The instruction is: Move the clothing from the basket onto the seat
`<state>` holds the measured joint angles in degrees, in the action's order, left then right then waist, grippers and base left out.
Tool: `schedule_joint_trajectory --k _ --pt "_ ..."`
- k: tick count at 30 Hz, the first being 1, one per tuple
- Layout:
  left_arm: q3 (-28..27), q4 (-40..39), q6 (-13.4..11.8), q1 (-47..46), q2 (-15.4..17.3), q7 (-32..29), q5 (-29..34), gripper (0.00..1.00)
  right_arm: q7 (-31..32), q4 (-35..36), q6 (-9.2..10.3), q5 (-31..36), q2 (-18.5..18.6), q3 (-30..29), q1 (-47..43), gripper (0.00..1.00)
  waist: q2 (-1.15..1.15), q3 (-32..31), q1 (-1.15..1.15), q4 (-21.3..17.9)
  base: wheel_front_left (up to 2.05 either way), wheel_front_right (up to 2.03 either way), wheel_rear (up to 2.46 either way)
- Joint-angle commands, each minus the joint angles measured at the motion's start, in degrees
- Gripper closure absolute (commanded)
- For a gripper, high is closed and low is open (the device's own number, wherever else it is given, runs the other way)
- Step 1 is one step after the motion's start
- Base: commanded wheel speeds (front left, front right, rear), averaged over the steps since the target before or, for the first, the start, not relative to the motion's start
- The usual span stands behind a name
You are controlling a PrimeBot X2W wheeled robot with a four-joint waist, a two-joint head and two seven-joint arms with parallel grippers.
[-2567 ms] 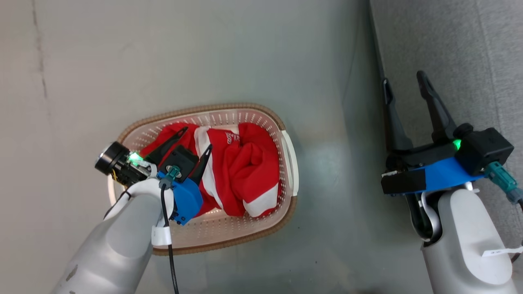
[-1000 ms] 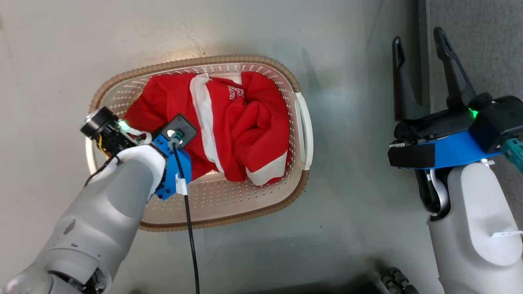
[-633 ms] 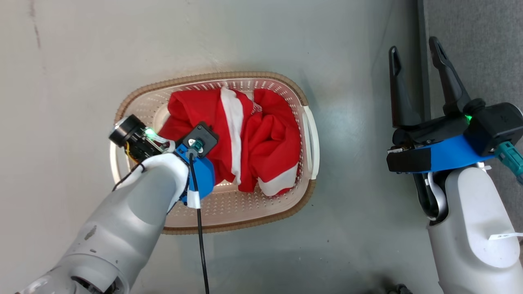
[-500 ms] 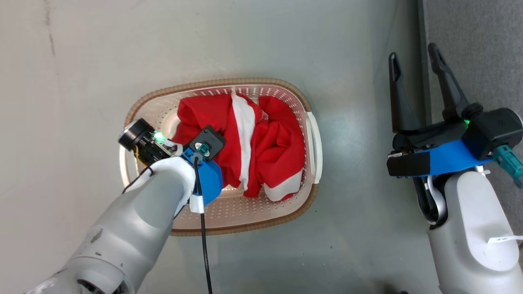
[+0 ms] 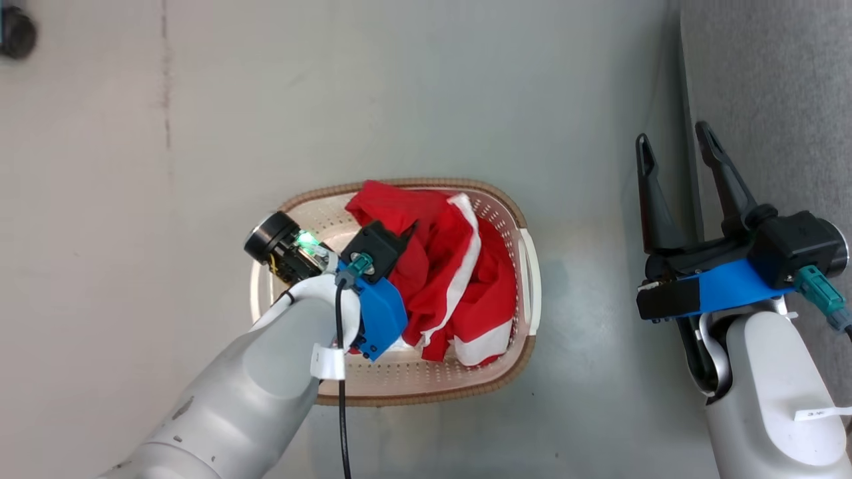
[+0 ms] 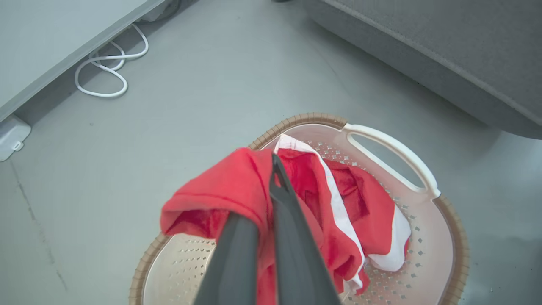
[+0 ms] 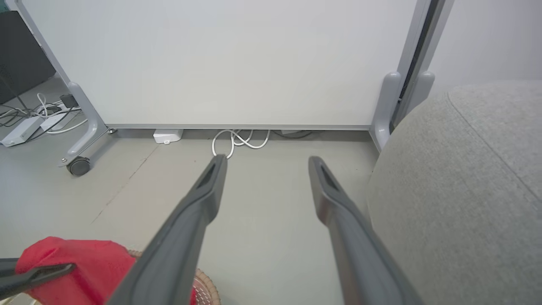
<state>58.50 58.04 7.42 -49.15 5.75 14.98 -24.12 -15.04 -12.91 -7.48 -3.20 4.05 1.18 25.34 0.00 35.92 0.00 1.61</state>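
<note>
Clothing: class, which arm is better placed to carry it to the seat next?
Left: the left tool is shut on the clothing over the basket; the right tool is open, empty, near the seat.

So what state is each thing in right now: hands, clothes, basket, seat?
left hand: shut on the clothing, one fold raised.
right hand: open, holding nothing.
clothing: bunched, mostly inside the basket.
basket: upright on the floor, clothing inside.
seat: no clothing on the visible part.

red clothing [image 5: 492, 293] with white stripes; cream, perforated, brown-rimmed basket [image 5: 530, 279]; grey seat [image 5: 765, 80].
</note>
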Motion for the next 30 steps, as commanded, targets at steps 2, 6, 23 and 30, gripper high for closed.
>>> schedule_joint_trajectory --k 2,6,23,30 --pt "-1.01 -2.25 0.06 1.13 0.09 0.29 0.79 1.0 -0.22 -0.32 -0.03 -0.44 0.59 -0.27 -1.03 0.0 0.0 -2.32 0.0 1.29 0.0 0.0 0.0" --pt "-3.46 -6.68 -0.24 2.56 0.0 0.29 2.17 1.0 -0.22 -0.65 -0.03 -0.37 0.6 -0.31 -2.12 0.0 0.0 -4.38 0.0 1.89 0.0 0.0 0.0" --pt "-14.59 -23.69 -0.63 8.25 -0.05 0.31 8.22 1.0 -0.22 -2.56 -0.03 -1.16 -0.57 -0.67 -6.88 0.0 0.0 -14.14 0.0 1.76 0.0 0.0 0.0" --pt "-16.26 -29.09 -0.22 7.63 -0.8 0.31 10.58 1.0 -0.22 -3.37 -0.03 -1.43 -0.91 -1.15 -9.1 0.0 0.0 -18.23 0.0 1.75 0.0 0.0 0.0"
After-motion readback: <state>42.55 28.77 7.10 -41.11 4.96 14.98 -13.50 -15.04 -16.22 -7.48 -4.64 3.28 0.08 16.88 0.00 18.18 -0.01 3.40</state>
